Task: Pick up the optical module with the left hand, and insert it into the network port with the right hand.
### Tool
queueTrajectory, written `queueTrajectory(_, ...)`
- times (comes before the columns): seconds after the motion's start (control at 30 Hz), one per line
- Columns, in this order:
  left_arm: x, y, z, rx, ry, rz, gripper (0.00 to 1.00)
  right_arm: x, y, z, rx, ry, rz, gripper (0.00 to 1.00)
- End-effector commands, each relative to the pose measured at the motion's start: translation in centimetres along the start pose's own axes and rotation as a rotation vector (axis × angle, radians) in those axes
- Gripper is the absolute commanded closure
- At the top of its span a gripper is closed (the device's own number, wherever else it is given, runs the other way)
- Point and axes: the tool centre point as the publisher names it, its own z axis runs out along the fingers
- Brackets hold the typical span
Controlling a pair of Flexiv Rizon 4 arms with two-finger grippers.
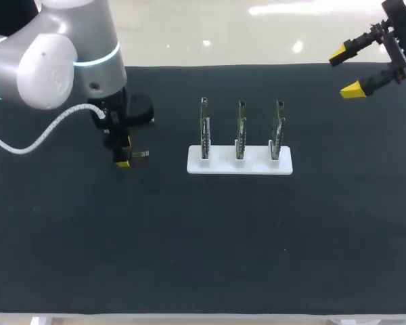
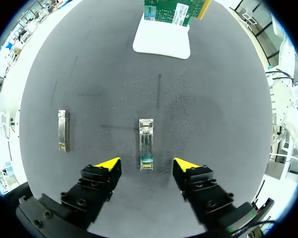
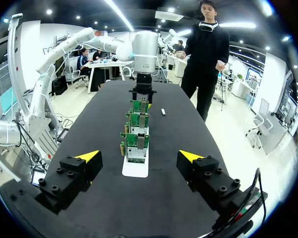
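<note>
A silver optical module [image 2: 146, 144] lies flat on the black mat, just ahead of and between the fingers of my left gripper [image 2: 146, 166]. That gripper is open, pointing straight down, its yellow tips clear of the module on both sides. In the head view the left gripper [image 1: 124, 160] hovers low left of the boards, with the module [image 1: 141, 154] poking out beside it. Three upright green network boards [image 1: 239, 128] stand on a white base [image 1: 239, 162]. My right gripper [image 1: 352, 68] is open and empty, raised at the far right, facing the boards [image 3: 135, 141] end-on.
A second silver module [image 2: 63, 130] lies on the mat beside the left gripper, apart from the first; it also shows beyond the boards as a small module [image 3: 163, 112]. The white base [image 2: 162, 42] sits ahead of the left gripper. Black mat surrounds everything.
</note>
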Motion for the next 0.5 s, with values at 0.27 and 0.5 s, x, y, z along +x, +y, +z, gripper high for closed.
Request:
queueTrajectory(0.27, 0.07, -0.34, 0.31, -0.007, -0.006, 0.001, 0.10, -0.03, -0.06, 0.04, -0.001, 0.000, 0.000, 0.00)
queueTrajectory(0.5, -0.06, -0.36, 0.47, -0.010, -0.008, 0.000, 0.21, -0.03, -0.06, 0.04, -0.001, 0.000, 0.000, 0.00)
